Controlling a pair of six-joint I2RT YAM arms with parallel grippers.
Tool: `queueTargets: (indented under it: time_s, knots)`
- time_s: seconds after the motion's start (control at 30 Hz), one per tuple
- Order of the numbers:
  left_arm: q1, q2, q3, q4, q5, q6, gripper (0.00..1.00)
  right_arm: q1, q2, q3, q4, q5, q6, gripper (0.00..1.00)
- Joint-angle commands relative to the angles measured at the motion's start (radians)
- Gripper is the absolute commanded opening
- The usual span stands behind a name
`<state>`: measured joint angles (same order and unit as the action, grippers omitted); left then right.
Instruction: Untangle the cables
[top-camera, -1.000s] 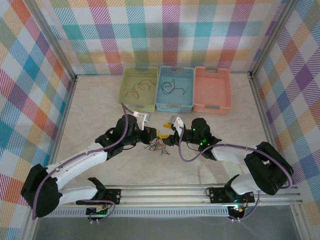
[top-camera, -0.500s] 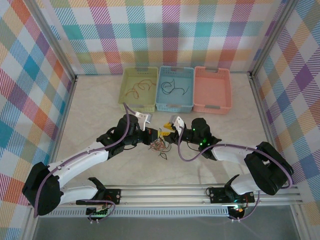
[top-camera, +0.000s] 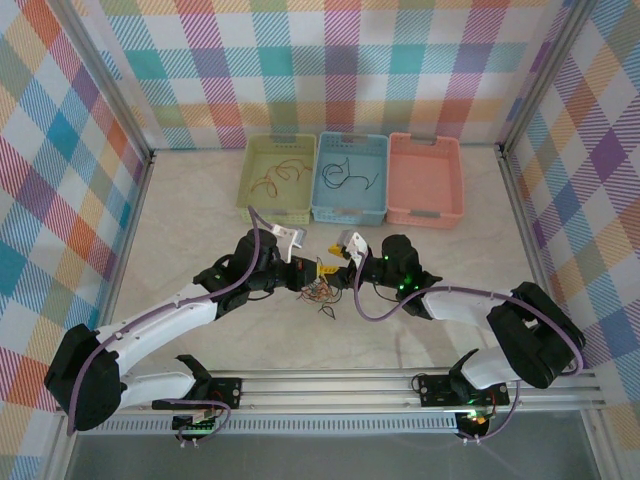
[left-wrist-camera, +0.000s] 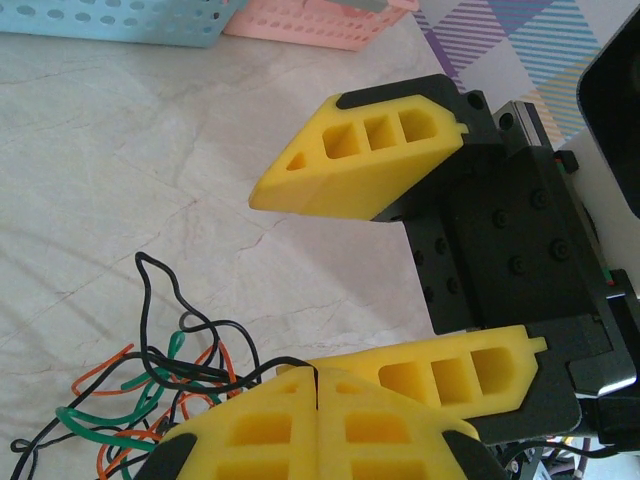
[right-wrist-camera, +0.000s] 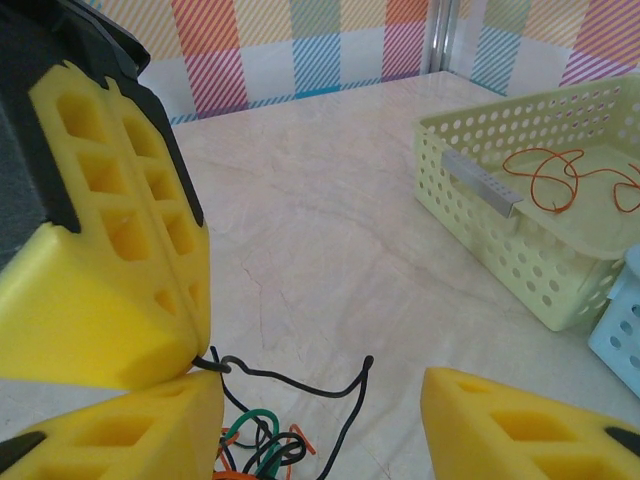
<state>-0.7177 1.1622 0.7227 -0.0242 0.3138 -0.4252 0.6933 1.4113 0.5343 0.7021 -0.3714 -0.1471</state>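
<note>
While my left pincer (left-wrist-camera: 316, 392) is clenched on a black strand, the cables (top-camera: 318, 292) hang bunched in the air, well near of the blue basket (top-camera: 348, 216); my right pincer (right-wrist-camera: 320, 400) gapes released, just right of the bunch.
</note>
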Motion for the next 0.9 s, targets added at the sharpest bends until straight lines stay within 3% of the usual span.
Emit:
queueTargets:
  time_s: [0.0, 0.87]
  knots:
    - [-0.019, -0.015, 0.027, 0.055, 0.042, 0.02, 0.0, 0.006, 0.021, 0.038, 0.004, -0.056, -0.008, 0.57]
    - [-0.047, -0.125, -0.005, 0.129, 0.102, 0.015, 0.0, 0.006, 0.07, 0.077, -0.036, -0.125, -0.014, 0.59]
